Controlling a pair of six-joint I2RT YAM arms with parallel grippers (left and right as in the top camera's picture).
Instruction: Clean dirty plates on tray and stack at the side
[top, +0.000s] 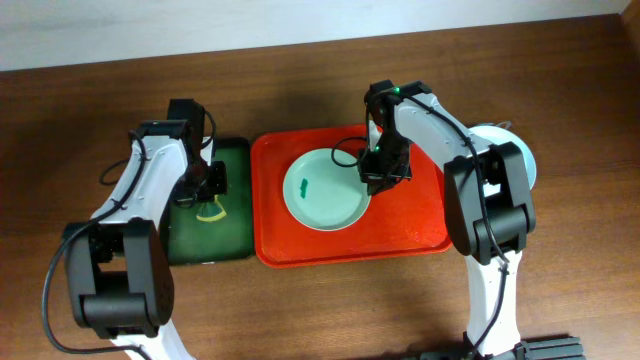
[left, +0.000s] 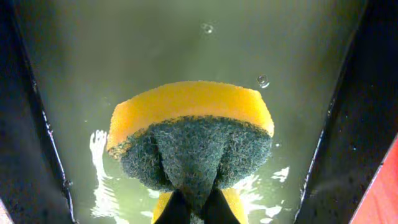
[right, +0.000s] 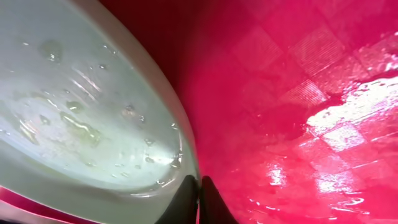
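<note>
A pale mint-blue plate (top: 320, 195) with a small teal smear (top: 303, 184) lies in the red tray (top: 400, 225). My right gripper (top: 378, 178) is at the plate's right rim. In the right wrist view its fingers (right: 199, 186) are pinched shut on the wet rim of the plate (right: 74, 106), with the red tray floor (right: 298, 93) beside it. My left gripper (top: 207, 190) is over the dark green tray (top: 225, 235). It is shut on a yellow sponge with a green scouring side (left: 193, 124), bent between the fingers (left: 194, 208).
Part of a pale round plate (top: 525, 160) shows on the table right of the red tray, mostly hidden behind my right arm. The green tray floor (left: 124, 50) is wet with droplets. The red tray floor is wet too.
</note>
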